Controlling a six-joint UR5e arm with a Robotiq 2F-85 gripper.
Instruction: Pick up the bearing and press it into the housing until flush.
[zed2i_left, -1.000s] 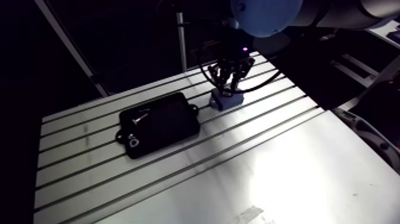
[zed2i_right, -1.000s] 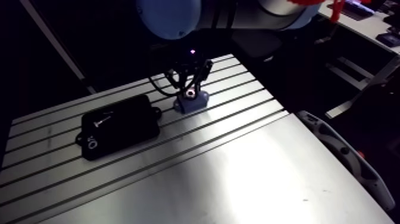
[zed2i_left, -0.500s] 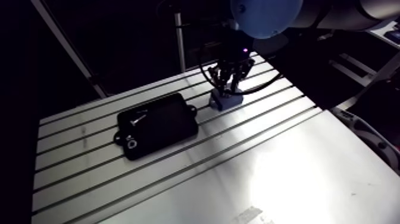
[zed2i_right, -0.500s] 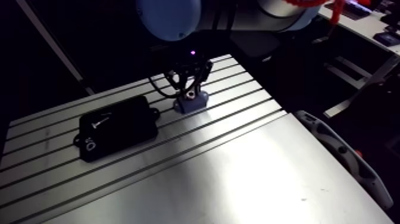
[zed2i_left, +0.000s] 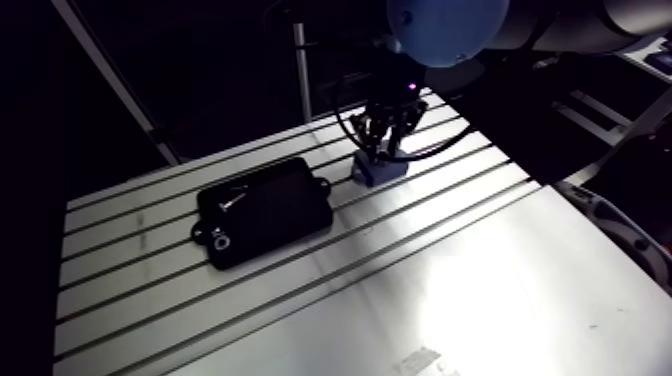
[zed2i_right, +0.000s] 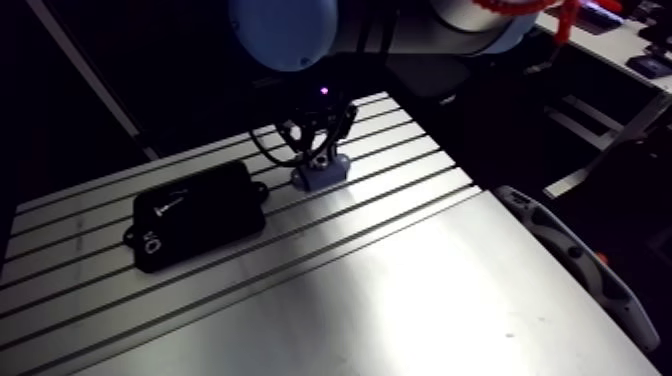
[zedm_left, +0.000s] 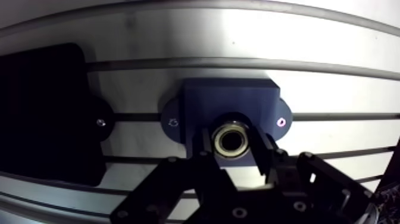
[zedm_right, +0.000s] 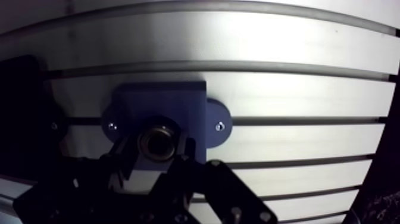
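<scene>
While I watch through the wrist view, the black two-finger gripper (zedm_left: 233, 146) is closed narrowly on the small silver ring-shaped metal bearing (zedm_left: 232, 140), with a finger (zedm_left: 262, 154) pressed against each side of it. That bearing sits right at the round bore of the blue-grey plastic housing block (zedm_left: 229, 98), which rests on the slotted aluminium table (zed2i_left: 450, 290) with a screw in each side ear. I cannot tell whether the bearing is flush. Just beside the housing lies a flat black rectangular tray (zed2i_left: 265, 208).
</scene>
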